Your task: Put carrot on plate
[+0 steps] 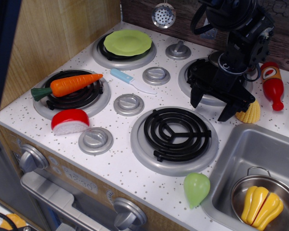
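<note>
The carrot (pixel 67 85) lies on a burner well to the left of your gripper (pixel 211 109), whose jaws hang spread and empty; the plate (pixel 127 42) sits behind-left.

We see the carrot (pixel 70 85) lying flat across the front-left burner, its bright orange tapered body pointing right and slightly toward the back, its dark green stub at the left end over the burner's rim. The plate (pixel 127 42), round, shallow and lime green with a slightly raised rim, sits on the back-left burner, well apart from the carrot.
</note>
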You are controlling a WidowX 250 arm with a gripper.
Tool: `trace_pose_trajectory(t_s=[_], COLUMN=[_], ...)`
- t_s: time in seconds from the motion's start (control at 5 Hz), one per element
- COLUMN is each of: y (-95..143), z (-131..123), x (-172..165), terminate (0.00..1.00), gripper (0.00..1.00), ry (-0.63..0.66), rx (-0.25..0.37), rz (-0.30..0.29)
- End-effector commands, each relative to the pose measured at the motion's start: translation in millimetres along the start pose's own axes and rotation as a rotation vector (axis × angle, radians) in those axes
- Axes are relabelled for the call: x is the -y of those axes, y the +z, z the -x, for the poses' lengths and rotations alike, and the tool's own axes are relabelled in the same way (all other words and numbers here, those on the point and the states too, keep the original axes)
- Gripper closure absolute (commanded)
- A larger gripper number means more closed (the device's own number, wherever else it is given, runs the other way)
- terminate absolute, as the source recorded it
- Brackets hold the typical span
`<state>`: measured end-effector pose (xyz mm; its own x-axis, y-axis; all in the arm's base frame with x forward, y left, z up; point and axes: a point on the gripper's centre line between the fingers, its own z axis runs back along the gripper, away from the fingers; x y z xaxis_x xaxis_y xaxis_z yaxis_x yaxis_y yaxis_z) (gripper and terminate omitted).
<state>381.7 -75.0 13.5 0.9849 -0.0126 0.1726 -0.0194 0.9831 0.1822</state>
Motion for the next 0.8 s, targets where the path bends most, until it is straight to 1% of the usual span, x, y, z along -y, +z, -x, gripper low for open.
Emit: trace_pose_trajectory(t_s=[0.0, 0.2, 0.4, 0.6], y=[0, 6, 16, 29], z=[0, 2, 5, 6], x=[0, -3, -16, -46], terminate=[0.0, 0.0, 0.0, 0.0], gripper=[0.0, 0.0, 0.0, 0.0], ry=[0.0, -0.002, -0.003, -0.003], rx=[0.0, -0.005, 0.001, 0.001], rz=[0.0, -0.026, -0.08, -0.138])
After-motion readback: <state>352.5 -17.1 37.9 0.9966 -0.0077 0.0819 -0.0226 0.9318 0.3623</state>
